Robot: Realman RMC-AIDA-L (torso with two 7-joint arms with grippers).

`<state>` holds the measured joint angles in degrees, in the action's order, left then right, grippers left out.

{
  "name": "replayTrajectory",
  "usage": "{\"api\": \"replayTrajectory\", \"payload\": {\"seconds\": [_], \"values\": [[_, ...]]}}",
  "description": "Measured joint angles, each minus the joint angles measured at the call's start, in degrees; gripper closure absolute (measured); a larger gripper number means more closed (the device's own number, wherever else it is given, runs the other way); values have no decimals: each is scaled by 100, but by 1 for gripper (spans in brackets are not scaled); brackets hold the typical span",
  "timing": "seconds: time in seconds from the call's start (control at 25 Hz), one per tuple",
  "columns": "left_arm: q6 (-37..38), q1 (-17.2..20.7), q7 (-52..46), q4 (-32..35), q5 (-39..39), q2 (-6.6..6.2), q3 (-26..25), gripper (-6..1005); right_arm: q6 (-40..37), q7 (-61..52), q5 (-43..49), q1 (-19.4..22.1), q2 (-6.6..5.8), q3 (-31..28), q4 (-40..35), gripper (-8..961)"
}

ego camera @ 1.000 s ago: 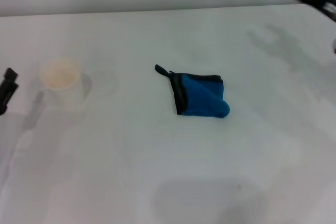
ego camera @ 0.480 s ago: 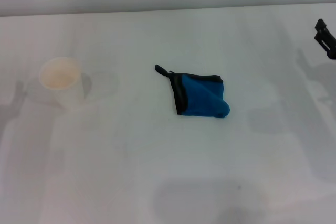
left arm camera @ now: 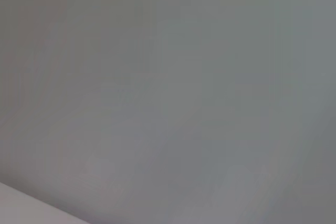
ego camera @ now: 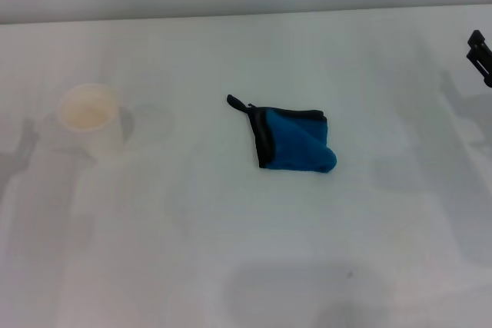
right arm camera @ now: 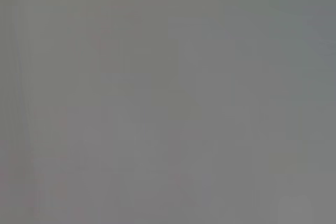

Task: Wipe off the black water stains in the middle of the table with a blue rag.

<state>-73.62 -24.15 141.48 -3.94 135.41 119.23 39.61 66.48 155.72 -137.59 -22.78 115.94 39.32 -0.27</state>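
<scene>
The blue rag (ego camera: 294, 140) lies folded on the white table (ego camera: 231, 243) near its middle, with black trim along its left and far edges and a small black loop toward the far left. A small dark spot shows on the bare tabletop in front of the rag; whether a black stain lies under the rag cannot be told. Only a black tip of my right gripper (ego camera: 480, 55) shows at the right edge of the head view, well apart from the rag. My left gripper is out of view. Both wrist views show only plain grey.
A white paper cup (ego camera: 91, 118) stands upright at the left of the table, far from the rag. The table's far edge (ego camera: 246, 13) meets a grey wall.
The left gripper, at the left edge one second ago, has left the view. The right gripper came down from the top right to the right edge and slid slightly further out.
</scene>
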Motion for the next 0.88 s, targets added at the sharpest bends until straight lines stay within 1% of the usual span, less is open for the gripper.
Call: {"api": "replayTrajectory", "payload": {"seconds": [0.2, 0.6, 0.76, 0.88], "values": [[65, 3, 1, -2, 11, 6, -28, 119, -301, -51, -3, -6, -21, -28, -40, 97], [452, -43, 8, 137, 15, 4, -21, 119, -621, -107, -5, 29, -44, -66, -198, 97], [495, -50, 72, 117, 6, 23, -13, 119, -637, -118, -5, -39, -44, -66, -265, 97], [508, -64, 88, 81, 2, 30, -11, 119, -812, -123, -4, -118, -47, -65, -387, 97]]}}
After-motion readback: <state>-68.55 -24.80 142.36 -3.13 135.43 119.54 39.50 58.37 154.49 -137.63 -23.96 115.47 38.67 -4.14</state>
